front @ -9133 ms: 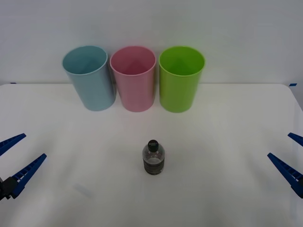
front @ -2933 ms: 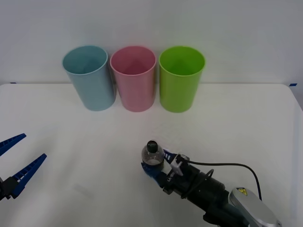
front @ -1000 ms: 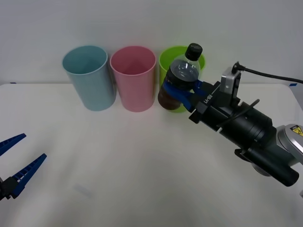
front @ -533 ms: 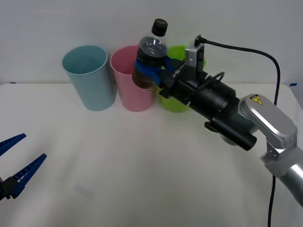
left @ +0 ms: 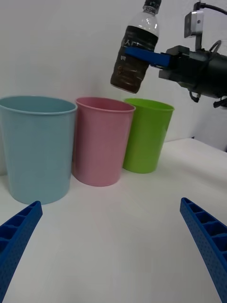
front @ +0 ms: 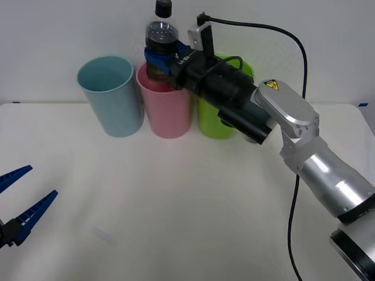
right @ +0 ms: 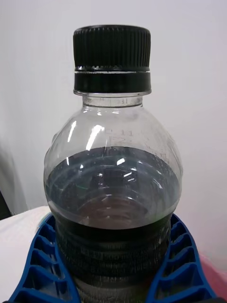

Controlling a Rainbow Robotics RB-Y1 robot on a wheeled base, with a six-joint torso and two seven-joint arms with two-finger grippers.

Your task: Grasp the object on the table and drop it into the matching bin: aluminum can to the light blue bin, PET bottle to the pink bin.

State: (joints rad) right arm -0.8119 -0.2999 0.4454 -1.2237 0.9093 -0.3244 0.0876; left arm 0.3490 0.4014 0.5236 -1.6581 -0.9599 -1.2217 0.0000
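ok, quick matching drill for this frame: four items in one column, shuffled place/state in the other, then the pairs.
Items:
1. PET bottle
2. left pincer
3. light blue bin
4. lime green bin

States:
A. open, well above the table's left edge
B. leftmost of the three bins
C. clamped in the right pincer, above the pink bin
D. rightmost bin, partly behind the right arm

Pairs: 1-C, 2-A, 3-B, 4-D

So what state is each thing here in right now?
Small clear plastic bottle with black cap: capped, gripped, held above the pink bin.
Tall pink plastic bin: upright.
Tall light blue plastic bin: upright.
Right end effector: shut on the bottle.
Left end effector: open, well above the table.
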